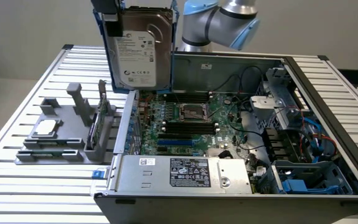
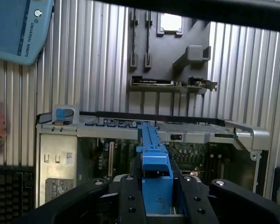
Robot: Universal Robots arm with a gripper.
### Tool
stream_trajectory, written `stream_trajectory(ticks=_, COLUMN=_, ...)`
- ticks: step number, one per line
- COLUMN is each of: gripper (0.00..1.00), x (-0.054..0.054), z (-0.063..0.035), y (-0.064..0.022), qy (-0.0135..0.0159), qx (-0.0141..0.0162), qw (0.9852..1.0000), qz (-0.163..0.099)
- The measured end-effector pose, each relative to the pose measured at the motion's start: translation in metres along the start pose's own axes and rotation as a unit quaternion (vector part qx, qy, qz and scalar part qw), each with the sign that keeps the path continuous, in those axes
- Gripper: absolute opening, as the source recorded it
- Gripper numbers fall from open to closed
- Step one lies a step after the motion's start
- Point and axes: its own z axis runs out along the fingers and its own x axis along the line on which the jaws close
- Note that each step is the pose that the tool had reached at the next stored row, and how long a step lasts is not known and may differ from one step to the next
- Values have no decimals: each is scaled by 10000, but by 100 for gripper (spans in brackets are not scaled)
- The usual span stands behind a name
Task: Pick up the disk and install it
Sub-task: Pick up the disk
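**Disk** (image 1: 138, 51): flat rectangular silver metal hard drive with a white printed label and blue plastic side rails. It hangs upright on edge from the gripper (image 1: 113, 21). Its lower edge is near the rim of the open computer case (image 1: 229, 70), at the far corner on the exterior view's left.

**Gripper**, wrist view (image 2: 156, 198): black fingers (image 2: 130, 196) clamped on the disk's blue rail (image 2: 154, 154).

**Room:** the case's top is open, exposing the green motherboard (image 1: 191, 121). The ribbed aluminium table (image 1: 30, 186) surrounds the case.

Slatted table (image 1: 42, 186) w/ PC case (image 1: 229, 69), fixture (image 1: 73, 156)
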Motion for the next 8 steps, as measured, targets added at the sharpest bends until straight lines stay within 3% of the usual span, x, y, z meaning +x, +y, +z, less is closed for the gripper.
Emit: stream_trajectory(ticks=8, gripper=33, x=200, z=-35, y=-262, qy=-2, qx=1, qw=10000, qz=0)
